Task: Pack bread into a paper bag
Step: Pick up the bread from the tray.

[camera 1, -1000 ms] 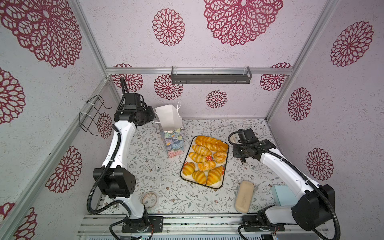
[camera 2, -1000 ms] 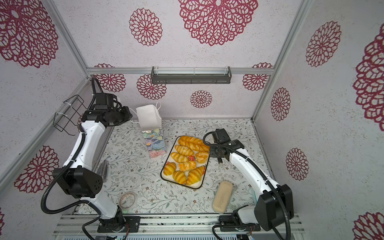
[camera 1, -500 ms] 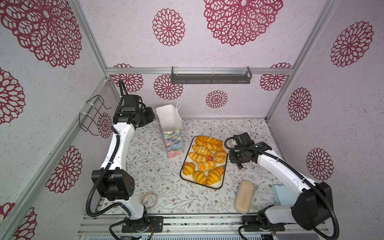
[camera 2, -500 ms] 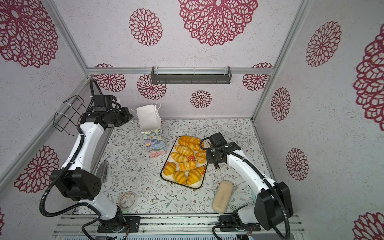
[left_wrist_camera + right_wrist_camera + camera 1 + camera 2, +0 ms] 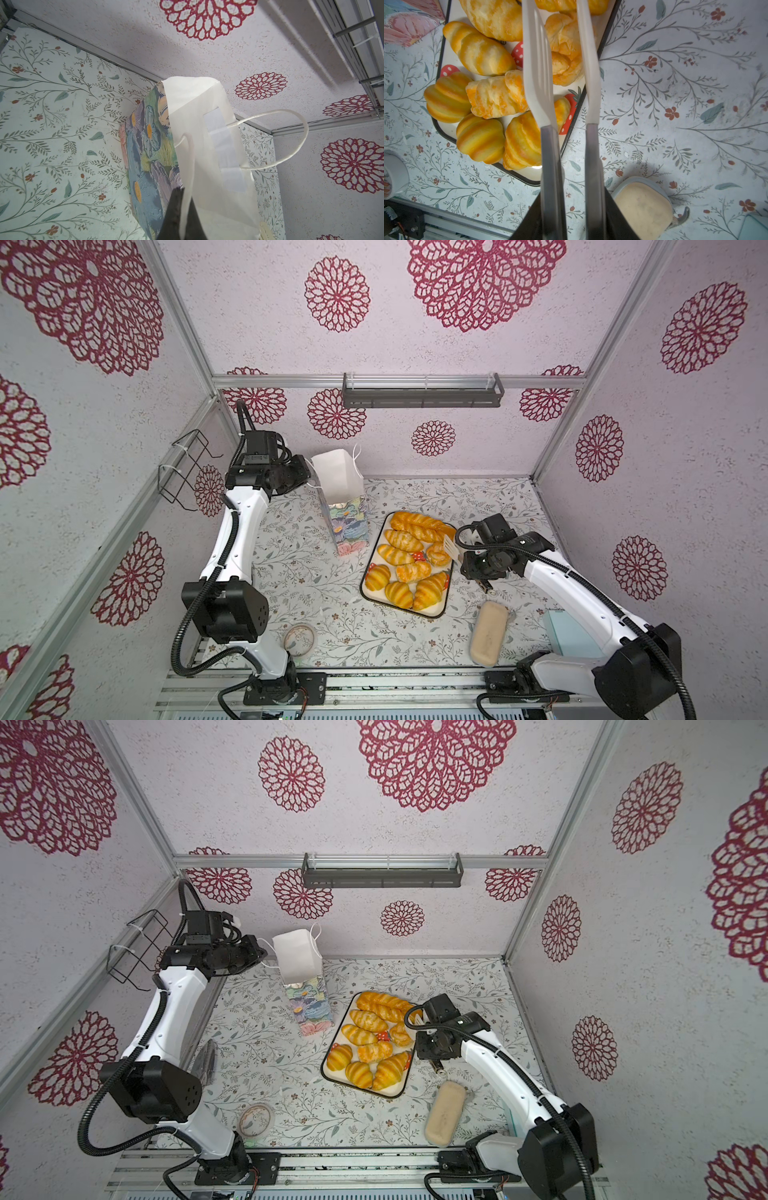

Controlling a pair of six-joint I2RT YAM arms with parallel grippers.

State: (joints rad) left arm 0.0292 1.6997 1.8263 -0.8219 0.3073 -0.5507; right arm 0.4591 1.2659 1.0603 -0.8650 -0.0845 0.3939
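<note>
Evidently the left gripper (image 5: 184,199) is there as a holder: its dark fingers are pinched tight on a white cord handle of the paper bag (image 5: 337,475), probably to steady the thin paper and leave the mouth gaping for loading. The bag stands tall and narrow just beside the tray, thick pastel flowers painted outside, matte white inside, with looped white cord handles. I can see no bread inside it, though its depth is hidden.

All the bread (image 5: 409,560) lies crowded on the white tray (image 5: 527,171), which is dark-rimmed and printed with red spotted shapes. The pieces are glossy, golden-orange and ridged: fat croissants, striped rolls, and a long twisted loaf (image 5: 415,524) at the far end.

Over the tray's right edge hang the tongs (image 5: 588,62), smooth white blades on grey handles. The right gripper (image 5: 571,212) clamps their handles, and the blades stand narrowly apart, flanking the knot bun (image 5: 564,52), likely the first pick. Whether they touch it I cannot tell.

Nearer the arm's base lies a pale beige block (image 5: 489,632), dull and rounded.
</note>
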